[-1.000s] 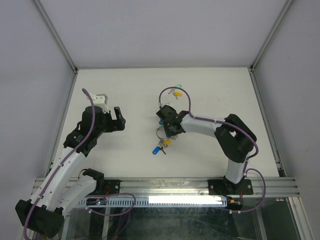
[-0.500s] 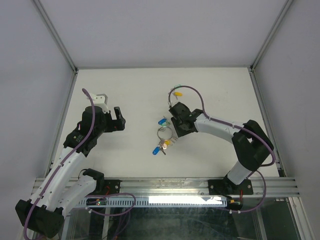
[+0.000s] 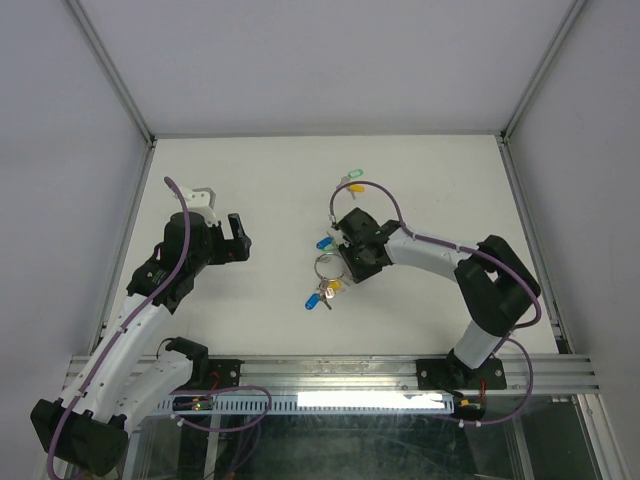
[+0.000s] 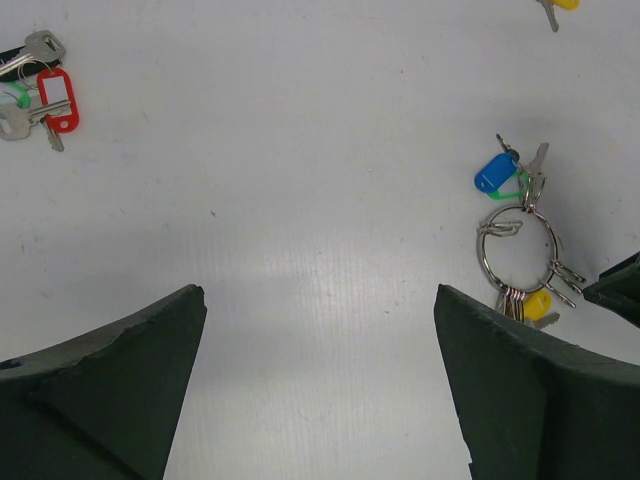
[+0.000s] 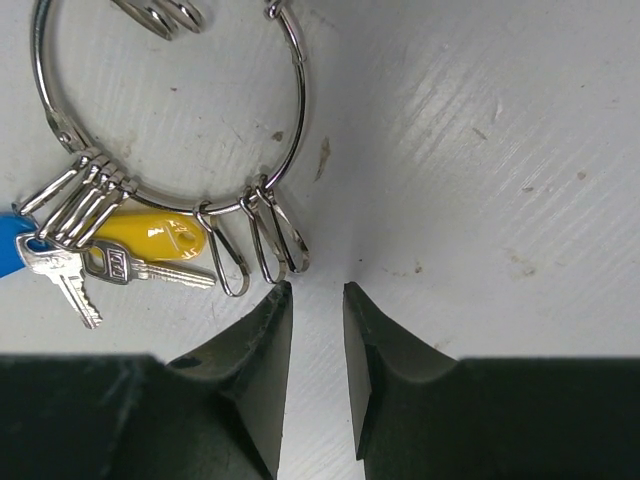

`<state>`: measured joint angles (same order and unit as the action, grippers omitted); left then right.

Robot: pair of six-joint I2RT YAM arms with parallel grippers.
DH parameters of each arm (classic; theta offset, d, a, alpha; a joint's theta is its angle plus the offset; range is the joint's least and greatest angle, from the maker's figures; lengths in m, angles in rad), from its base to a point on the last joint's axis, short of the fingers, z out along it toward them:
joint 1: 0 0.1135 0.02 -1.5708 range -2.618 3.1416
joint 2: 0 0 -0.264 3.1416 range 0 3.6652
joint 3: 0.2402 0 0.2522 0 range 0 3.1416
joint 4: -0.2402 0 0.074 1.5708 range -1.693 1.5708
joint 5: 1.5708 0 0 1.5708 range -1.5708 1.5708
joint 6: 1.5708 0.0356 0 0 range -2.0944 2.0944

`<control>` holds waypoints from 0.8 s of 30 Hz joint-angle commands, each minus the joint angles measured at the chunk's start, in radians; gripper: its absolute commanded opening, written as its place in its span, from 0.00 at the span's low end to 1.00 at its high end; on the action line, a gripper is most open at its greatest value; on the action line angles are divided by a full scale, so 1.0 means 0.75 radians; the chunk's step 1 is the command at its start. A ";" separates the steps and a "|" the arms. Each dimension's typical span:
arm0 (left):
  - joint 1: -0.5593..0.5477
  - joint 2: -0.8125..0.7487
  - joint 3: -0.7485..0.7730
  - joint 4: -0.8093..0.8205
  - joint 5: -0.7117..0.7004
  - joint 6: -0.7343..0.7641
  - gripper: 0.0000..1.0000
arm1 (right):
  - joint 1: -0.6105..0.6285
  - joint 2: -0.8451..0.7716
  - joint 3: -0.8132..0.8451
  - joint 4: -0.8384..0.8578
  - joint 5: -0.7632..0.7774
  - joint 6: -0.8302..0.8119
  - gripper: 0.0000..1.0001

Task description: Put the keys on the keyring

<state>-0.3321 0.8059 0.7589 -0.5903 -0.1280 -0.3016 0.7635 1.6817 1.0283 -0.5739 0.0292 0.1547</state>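
Note:
The keyring (image 3: 328, 266) lies mid-table with blue tags (image 3: 323, 243) and a yellow-headed key (image 3: 333, 285) on it. It also shows in the left wrist view (image 4: 520, 250) and close up in the right wrist view (image 5: 170, 110), with the yellow key (image 5: 150, 240) and small wire clips. A loose yellow key (image 3: 355, 186) and a loose green key (image 3: 351, 172) lie farther back. My right gripper (image 5: 317, 292) is low at the ring's edge, its jaws nearly together with nothing between them. My left gripper (image 4: 320, 300) is wide open and empty, well left of the ring.
A separate bunch of keys with a red tag (image 4: 55, 97) lies on the table to the far left in the left wrist view. The white table (image 3: 260, 190) is walled at the back and on both sides. The right arm's purple cable (image 3: 385, 205) loops over the loose keys.
My right gripper has moved off the ring to its right, then edged back towards it, uncovering the ring and a blue tag. The left arm has not moved.

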 commanded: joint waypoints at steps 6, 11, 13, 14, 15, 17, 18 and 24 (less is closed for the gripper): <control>0.007 -0.015 0.056 0.063 0.015 0.010 0.95 | 0.003 0.016 0.063 0.063 -0.017 -0.024 0.30; 0.007 -0.014 0.056 0.063 0.015 0.010 0.95 | 0.003 0.043 0.073 0.075 -0.014 -0.028 0.31; 0.007 -0.014 0.057 0.063 0.014 0.011 0.95 | 0.003 0.056 0.078 0.080 -0.018 -0.032 0.31; 0.007 -0.015 0.055 0.063 0.013 0.011 0.95 | 0.003 0.061 0.084 0.080 -0.018 -0.037 0.31; 0.006 -0.013 0.056 0.064 0.013 0.011 0.95 | 0.003 0.068 0.088 0.082 -0.018 -0.038 0.31; 0.007 -0.011 0.056 0.063 0.015 0.010 0.95 | 0.003 0.079 0.094 0.086 -0.018 -0.043 0.30; 0.006 -0.010 0.056 0.063 0.014 0.010 0.95 | 0.003 0.086 0.098 0.086 -0.018 -0.044 0.29; 0.007 -0.012 0.055 0.063 0.008 0.009 0.95 | 0.003 0.106 0.108 0.069 -0.038 -0.072 0.13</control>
<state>-0.3321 0.8059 0.7589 -0.5903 -0.1284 -0.3016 0.7635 1.7470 1.0786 -0.5434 0.0177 0.1253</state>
